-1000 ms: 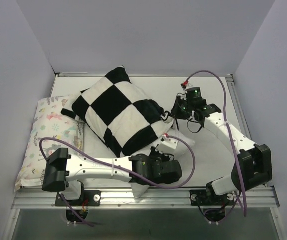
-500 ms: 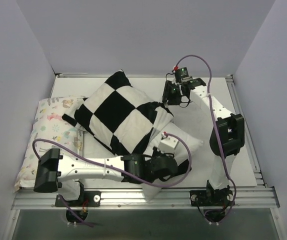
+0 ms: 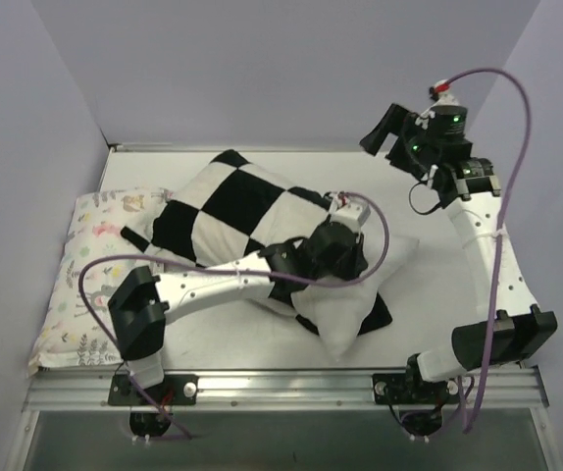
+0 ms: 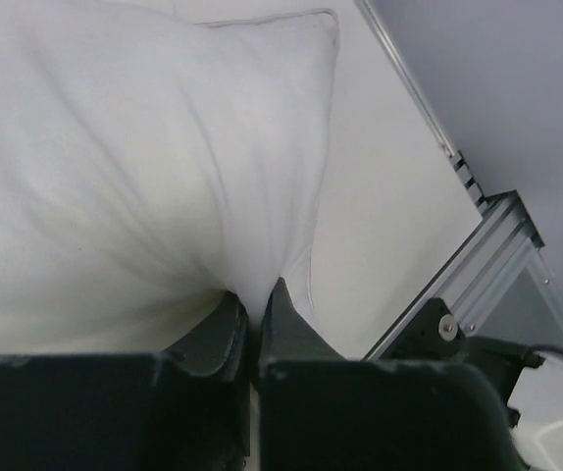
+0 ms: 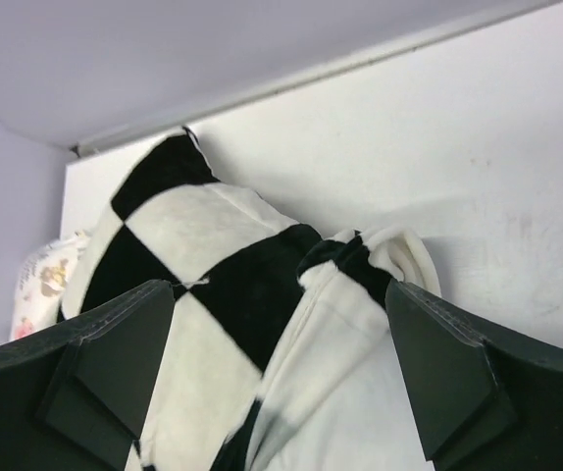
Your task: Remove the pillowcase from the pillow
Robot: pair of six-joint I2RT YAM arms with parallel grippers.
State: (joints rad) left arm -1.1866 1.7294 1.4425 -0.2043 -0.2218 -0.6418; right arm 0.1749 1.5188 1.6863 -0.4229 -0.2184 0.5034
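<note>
The black and white checkered pillowcase (image 3: 228, 206) lies across the middle of the table, its open end bunched toward the right. The white pillow (image 3: 394, 257) sticks out of that end toward the front right. My left gripper (image 3: 332, 270) sits on the exposed part and is shut on a pinched fold of the pillow (image 4: 115, 177); the left gripper (image 4: 254, 299) has its jaws tight on that white cloth. My right gripper (image 3: 389, 137) hangs open above the back right. In its wrist view the right gripper (image 5: 277, 294) has nothing between its jaws, and the pillowcase (image 5: 232, 285) lies well below.
A pale pillow printed with small pastel animals (image 3: 95, 265) lies along the left side, partly under the checkered cover, and shows as the animal pillow (image 5: 41, 280). The metal rail (image 3: 291, 388) runs along the near edge. Walls close in the left, back and right.
My right gripper opened, let go of the pillowcase's open end and rose to the back right. The left arm swung away from the near edge with the pillow, and more white now shows.
</note>
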